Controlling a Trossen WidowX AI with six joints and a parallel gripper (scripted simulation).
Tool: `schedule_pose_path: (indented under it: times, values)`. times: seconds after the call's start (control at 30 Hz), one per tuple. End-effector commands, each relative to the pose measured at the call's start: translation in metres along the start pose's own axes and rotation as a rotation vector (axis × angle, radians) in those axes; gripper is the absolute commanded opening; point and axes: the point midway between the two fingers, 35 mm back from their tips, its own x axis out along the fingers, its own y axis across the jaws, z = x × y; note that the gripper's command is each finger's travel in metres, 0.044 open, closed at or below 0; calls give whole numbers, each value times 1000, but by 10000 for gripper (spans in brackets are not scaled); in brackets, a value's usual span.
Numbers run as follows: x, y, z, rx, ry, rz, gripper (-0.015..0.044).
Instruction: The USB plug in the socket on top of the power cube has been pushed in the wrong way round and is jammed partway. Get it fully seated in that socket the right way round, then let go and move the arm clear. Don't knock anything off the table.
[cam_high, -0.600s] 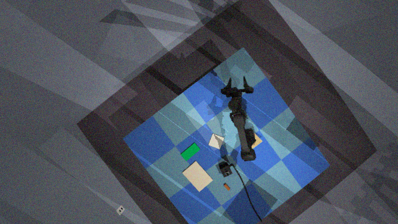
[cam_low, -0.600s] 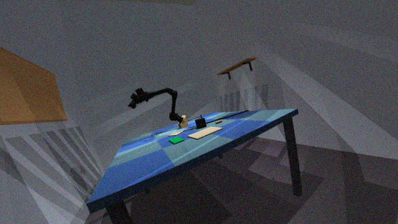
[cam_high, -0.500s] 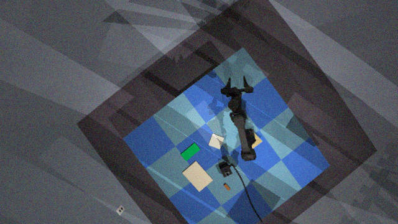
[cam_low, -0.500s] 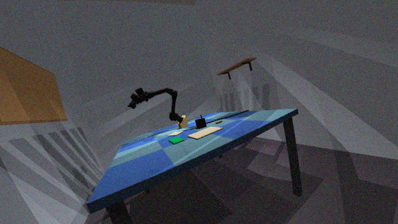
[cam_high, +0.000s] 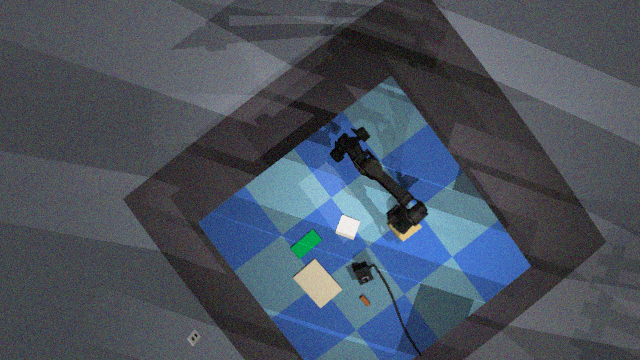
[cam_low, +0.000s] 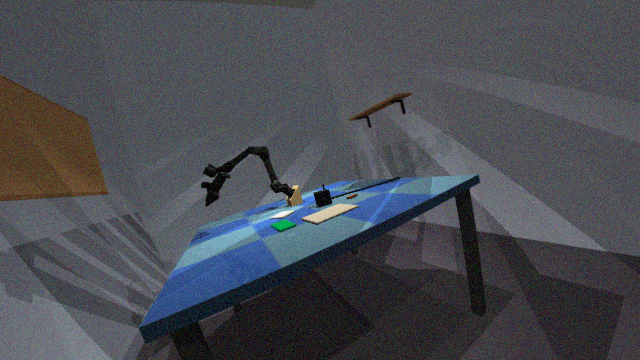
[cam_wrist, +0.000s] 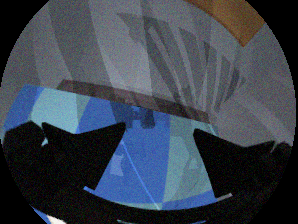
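Note:
The power cube (cam_high: 363, 273) (cam_low: 323, 198) is a small black block on the blue checked table. A black cable (cam_high: 396, 300) runs from it towards the table's edge. A thin dark piece (cam_low: 323, 187) stands up from its top; whether this is the plug or part of the cable is too small to tell. How deep the plug sits and which way round it is cannot be seen. My gripper (cam_high: 343, 142) (cam_wrist: 160, 129) is open and empty, raised well away from the cube on the far side of the white square. The wrist view does not show the cube.
A tan block (cam_high: 406, 233) (cam_low: 295, 195) stands by the arm's base. A white square (cam_high: 348, 227) (cam_low: 283, 214), a green rectangle (cam_high: 306, 244) (cam_low: 283, 225) and a beige board (cam_high: 318, 283) (cam_low: 330, 213) lie near the cube. A small orange-brown piece (cam_high: 365, 300) (cam_low: 352, 196) lies beside it.

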Motion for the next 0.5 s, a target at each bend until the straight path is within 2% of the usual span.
schedule_pose_path:
  times: [0.0, 0.23, 0.37, 0.47]
  values:
    - [19, 71, -24, -92, 108, 207, 440]
    - [1, 195, -77, -277, 270, 554, 440]
    - [-28, 261, -108, -451, 354, 722, 440]
    - [-64, 303, -127, -615, 373, 851, 440]
